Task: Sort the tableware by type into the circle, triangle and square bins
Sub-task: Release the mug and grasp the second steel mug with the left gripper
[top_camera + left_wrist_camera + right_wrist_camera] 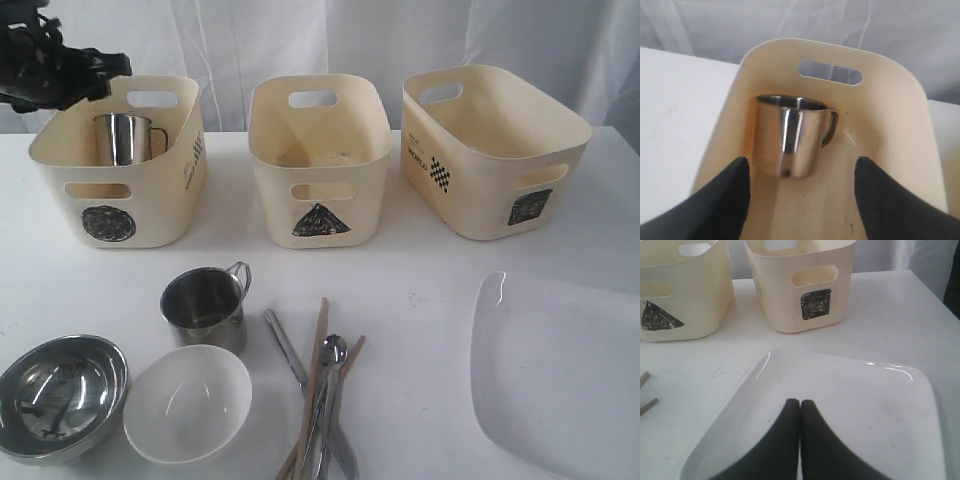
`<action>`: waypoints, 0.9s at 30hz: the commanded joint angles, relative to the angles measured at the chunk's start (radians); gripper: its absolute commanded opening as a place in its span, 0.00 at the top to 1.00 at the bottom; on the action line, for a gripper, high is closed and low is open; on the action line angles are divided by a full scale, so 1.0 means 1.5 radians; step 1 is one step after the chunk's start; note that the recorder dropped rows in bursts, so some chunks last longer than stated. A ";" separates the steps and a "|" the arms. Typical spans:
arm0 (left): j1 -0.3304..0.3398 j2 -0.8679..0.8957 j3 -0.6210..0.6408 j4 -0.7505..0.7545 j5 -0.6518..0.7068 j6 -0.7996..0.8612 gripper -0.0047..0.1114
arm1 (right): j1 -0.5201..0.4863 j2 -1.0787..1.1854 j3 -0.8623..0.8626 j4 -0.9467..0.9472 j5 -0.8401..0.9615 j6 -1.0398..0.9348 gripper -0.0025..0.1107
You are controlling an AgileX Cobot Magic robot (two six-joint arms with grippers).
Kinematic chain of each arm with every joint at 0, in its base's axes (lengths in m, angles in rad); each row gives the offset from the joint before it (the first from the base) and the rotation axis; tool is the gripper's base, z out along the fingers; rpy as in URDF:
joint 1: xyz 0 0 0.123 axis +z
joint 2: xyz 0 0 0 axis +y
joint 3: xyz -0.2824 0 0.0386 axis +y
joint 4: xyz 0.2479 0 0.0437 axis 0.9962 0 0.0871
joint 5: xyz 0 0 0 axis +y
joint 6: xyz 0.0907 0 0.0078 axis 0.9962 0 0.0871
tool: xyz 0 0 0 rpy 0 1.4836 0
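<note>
One steel mug (127, 137) (791, 135) stands upright inside the circle bin (120, 170) (890, 150). My left gripper (800, 172) hangs open above that bin, its fingers apart from the mug; its arm (50, 70) shows at top left. A second steel mug (205, 305), a steel bowl (60, 395), a white bowl (187, 403), chopsticks (315, 385), a spoon (330, 385) and a knife (290, 355) lie on the table in front. My right gripper (800, 402) is shut, empty, over the white square plate (865, 405) (560, 370).
The triangle bin (318, 160) (680, 290) stands in the middle and the square bin (490, 150) (800, 285) at the right, both showing nothing inside. A white curtain hangs behind the white table (420, 290).
</note>
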 commanded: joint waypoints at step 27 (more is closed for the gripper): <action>-0.118 -0.033 0.248 -0.464 0.245 0.523 0.40 | 0.000 -0.004 0.001 0.000 -0.008 -0.003 0.98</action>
